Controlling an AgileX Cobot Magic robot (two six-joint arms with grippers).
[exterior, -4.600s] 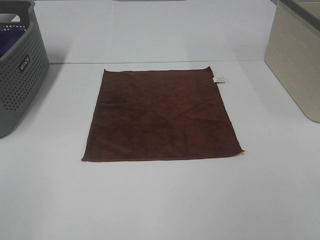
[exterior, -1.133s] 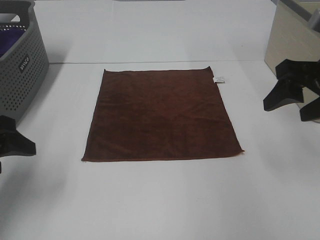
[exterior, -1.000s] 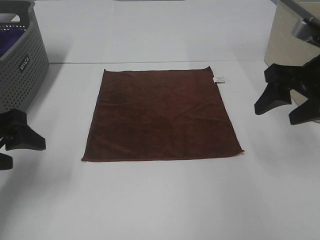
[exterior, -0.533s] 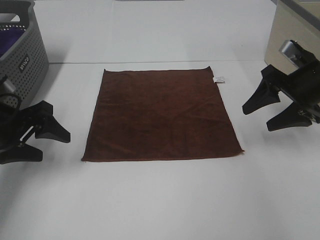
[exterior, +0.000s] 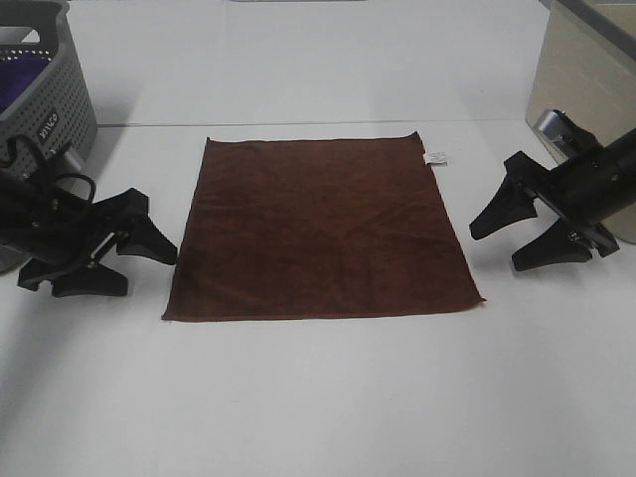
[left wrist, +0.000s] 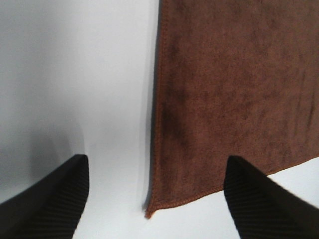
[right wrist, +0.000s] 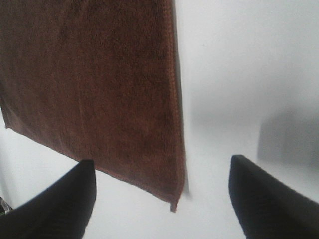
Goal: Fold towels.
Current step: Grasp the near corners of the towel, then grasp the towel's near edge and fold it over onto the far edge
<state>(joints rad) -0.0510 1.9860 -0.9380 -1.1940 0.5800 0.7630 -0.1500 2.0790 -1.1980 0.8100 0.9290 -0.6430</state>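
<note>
I see the white table (exterior: 318, 397) with the brown towel (exterior: 323, 229) flat at its middle. My left gripper (exterior: 151, 275) and right gripper (exterior: 494, 250) sit beside its side edges, jaws wide apart and empty. A white tag (exterior: 435, 157) marks its far right corner.

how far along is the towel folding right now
Done: nothing is folded yet. The towel lies flat and fully spread on the table. In hand: the left hand and right hand are open, one at each side near its front corners, and neither grips it. Left: grasp the corners and make every fold.
</note>
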